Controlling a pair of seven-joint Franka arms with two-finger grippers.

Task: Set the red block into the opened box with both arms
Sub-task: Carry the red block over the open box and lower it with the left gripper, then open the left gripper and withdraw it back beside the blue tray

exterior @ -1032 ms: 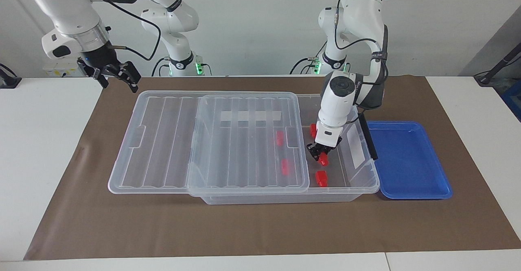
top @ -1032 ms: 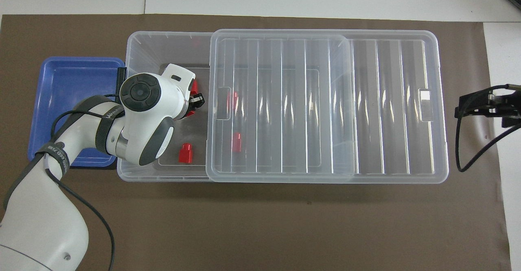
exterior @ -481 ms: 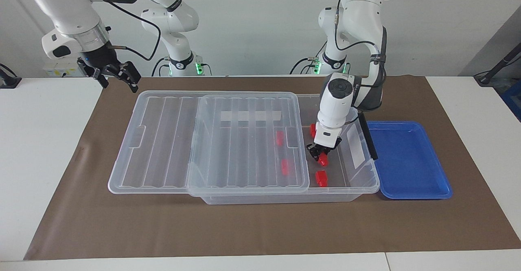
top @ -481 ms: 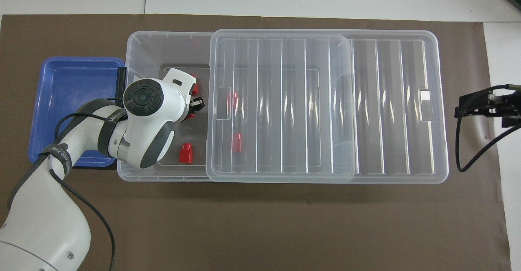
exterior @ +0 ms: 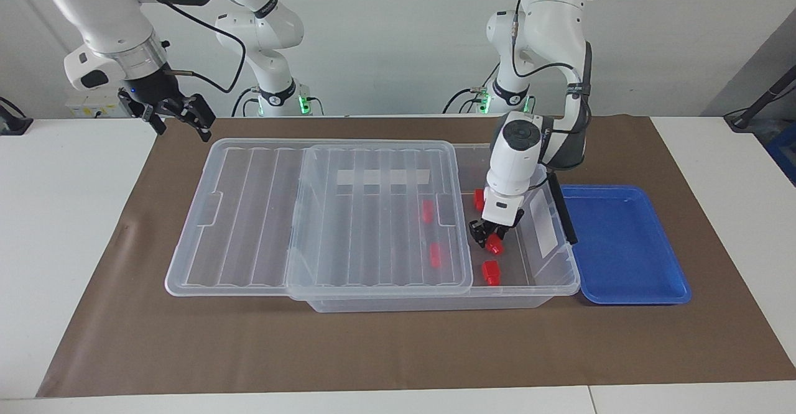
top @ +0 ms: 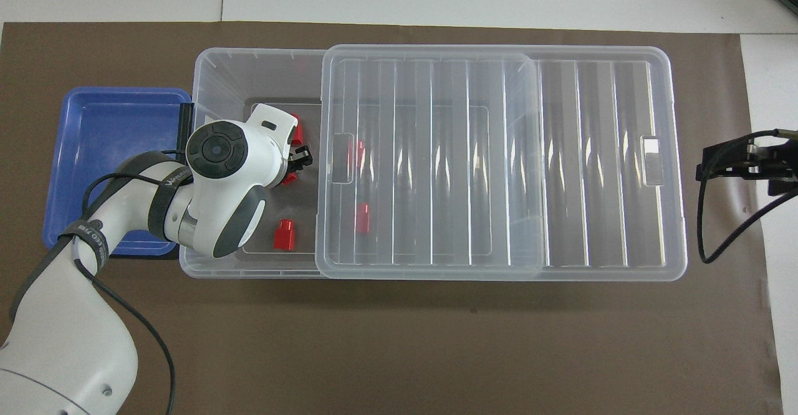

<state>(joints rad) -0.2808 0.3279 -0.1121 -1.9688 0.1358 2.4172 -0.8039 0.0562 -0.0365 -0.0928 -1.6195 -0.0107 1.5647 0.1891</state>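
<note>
Red chunky block (exterior: 494, 245) in ribbed box (exterior: 547, 294)

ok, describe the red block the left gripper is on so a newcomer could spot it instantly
Start at the box, the large clear bin whose lid is slid toward the right arm's end. In its uncovered end the left gripper reaches down. The red block is at its fingertips; the other blocks lie alone on the floor or under the lid.
</note>
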